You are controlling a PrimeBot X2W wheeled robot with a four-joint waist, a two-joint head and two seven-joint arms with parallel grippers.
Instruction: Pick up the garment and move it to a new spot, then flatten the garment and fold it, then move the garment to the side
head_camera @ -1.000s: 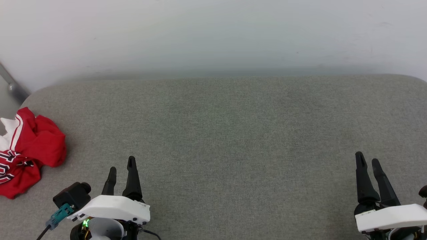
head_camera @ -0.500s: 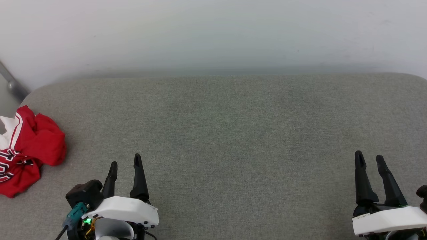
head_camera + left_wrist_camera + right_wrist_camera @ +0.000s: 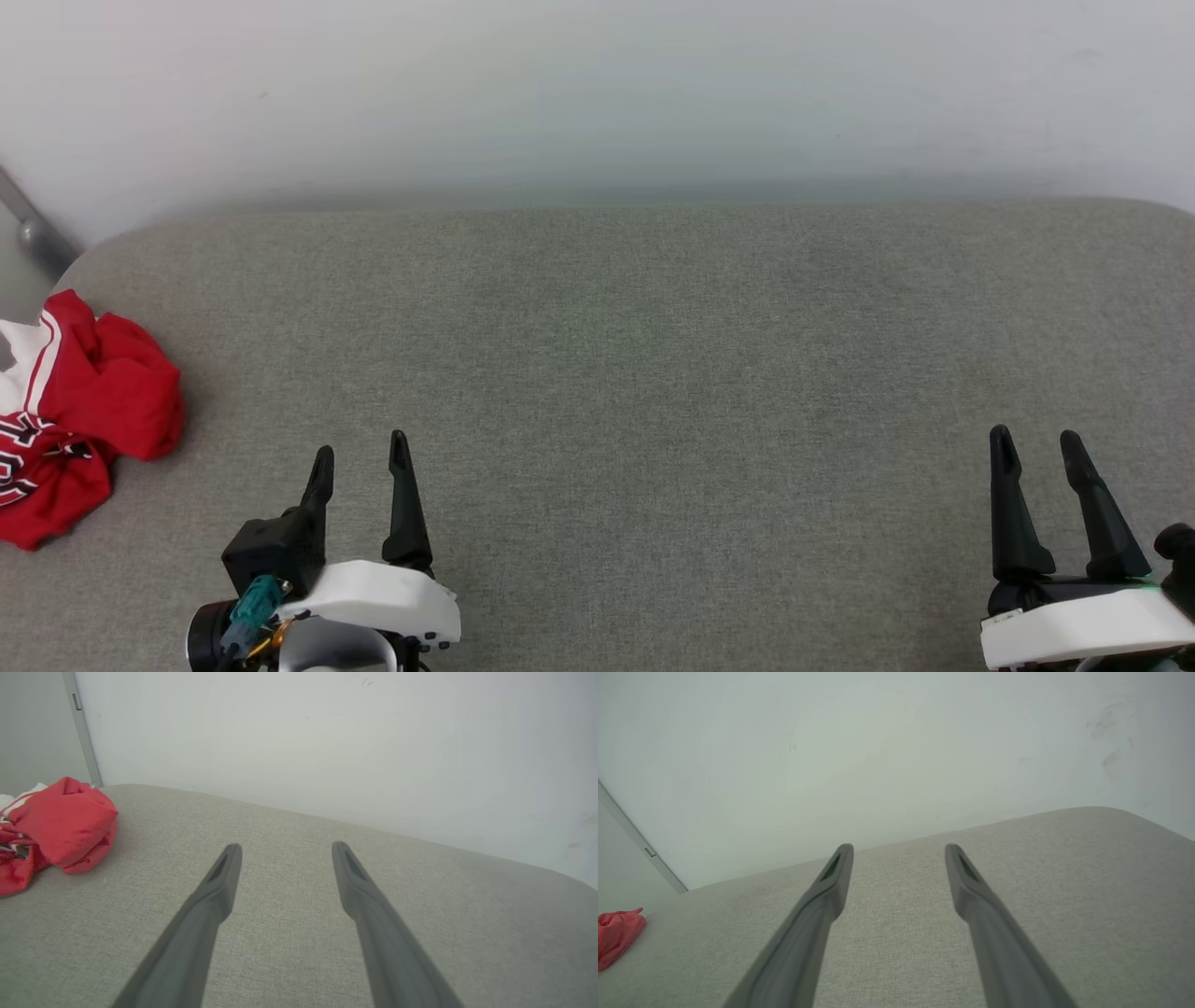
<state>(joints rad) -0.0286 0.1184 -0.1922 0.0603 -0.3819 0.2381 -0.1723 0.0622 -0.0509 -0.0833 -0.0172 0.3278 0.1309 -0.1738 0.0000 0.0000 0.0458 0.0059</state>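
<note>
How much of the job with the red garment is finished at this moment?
Nothing looks done yet: the garment lies crumpled at the left edge of the gray surface. In hand: nothing; the left claw and right claw are both open and empty. Remaining: picking it up, moving, flattening, folding, setting it aside.

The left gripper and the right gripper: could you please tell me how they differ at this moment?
1. The left gripper sits close to the crumpled garment; the right gripper is far across the cushion from it.
2. In the head view, the left gripper points almost straight up, while the right gripper leans slightly left.
Shared: both are open, hold nothing, and are over the grey cushion.
</note>
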